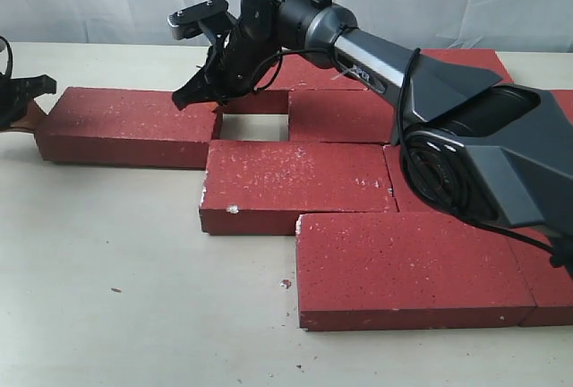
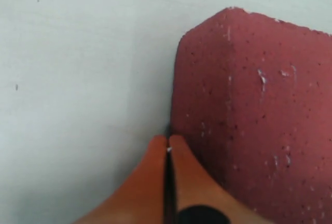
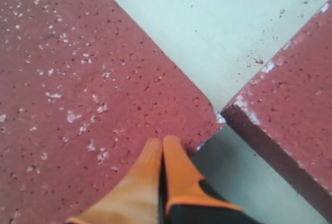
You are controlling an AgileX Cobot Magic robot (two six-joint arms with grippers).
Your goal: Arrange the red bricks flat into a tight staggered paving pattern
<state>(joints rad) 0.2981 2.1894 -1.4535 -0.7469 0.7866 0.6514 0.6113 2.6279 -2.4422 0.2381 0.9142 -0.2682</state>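
Note:
Several red bricks lie flat on the pale table. One long brick (image 1: 130, 124) lies at the left. A middle brick (image 1: 295, 183) and a front brick (image 1: 407, 266) step down toward the right, and further bricks (image 1: 345, 111) lie behind them. A square gap of bare table (image 1: 255, 126) shows between the left brick and the back ones. My right gripper (image 1: 185, 98) reaches across, shut, its tips (image 3: 162, 143) on the left brick's top (image 3: 78, 79) near the corner by the gap. My left gripper (image 2: 168, 142) is shut, tips at the table beside that brick's end (image 2: 254, 105).
The right arm's dark body (image 1: 474, 150) hangs over the right-hand bricks and hides part of them. In the right wrist view a neighbouring brick's chipped edge (image 3: 290, 125) lies across the gap. Bare table (image 1: 116, 288) stretches along the front left.

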